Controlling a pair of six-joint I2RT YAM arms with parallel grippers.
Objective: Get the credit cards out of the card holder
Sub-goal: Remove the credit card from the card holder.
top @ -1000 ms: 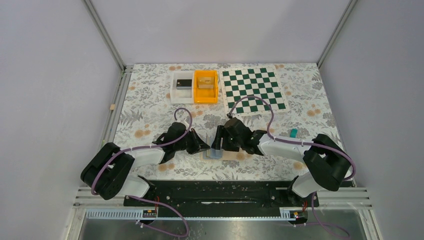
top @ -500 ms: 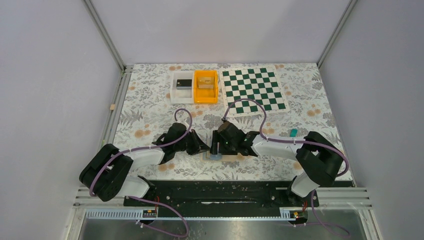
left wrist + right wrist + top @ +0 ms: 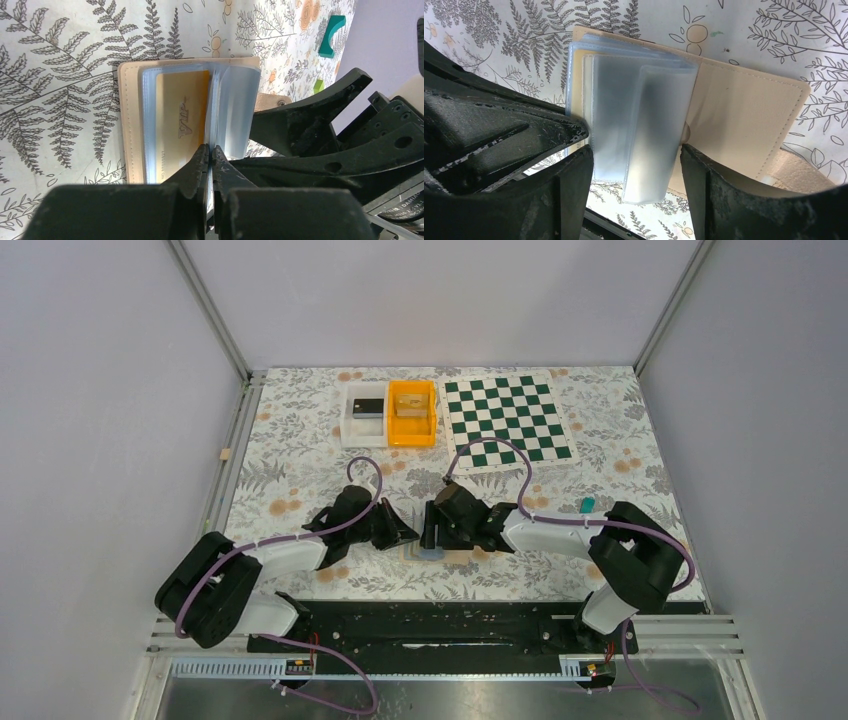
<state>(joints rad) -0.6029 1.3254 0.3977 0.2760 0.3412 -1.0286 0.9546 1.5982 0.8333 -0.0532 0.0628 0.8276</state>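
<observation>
- The card holder (image 3: 432,552) lies open on the worktop close to the near edge, about midway between the left and right edges, with both arms meeting over it.
- The left gripper (image 3: 209,152) has its fingers pressed together at the fold. It seems to nip the bottom edge of one clear sleeve, though the thin sheet between the tips is hard to make out.
- The right gripper (image 3: 634,150) stands spread, one finger on each side of the loose clear sleeves (image 3: 639,115).
- I judge the step in hand to be opening a sleeve so that a card can be reached. To do it well, the left pinch should stay firm and low to anchor the holder. The right fingers should close on a card edge rather than on the whole floppy stack, then draw along the sleeve's open end so the plastic does not buckle.
- Only the left wrist view shows the gold card (image 3: 182,125) tucked in the left panel.
- Only the right wrist view shows the bare tan right panel and how many sleeves fan up.
- Only the top view shows the white tray (image 3: 364,412) and orange bin (image 3: 412,412) towards the far edge, well apart from the holder.
</observation>
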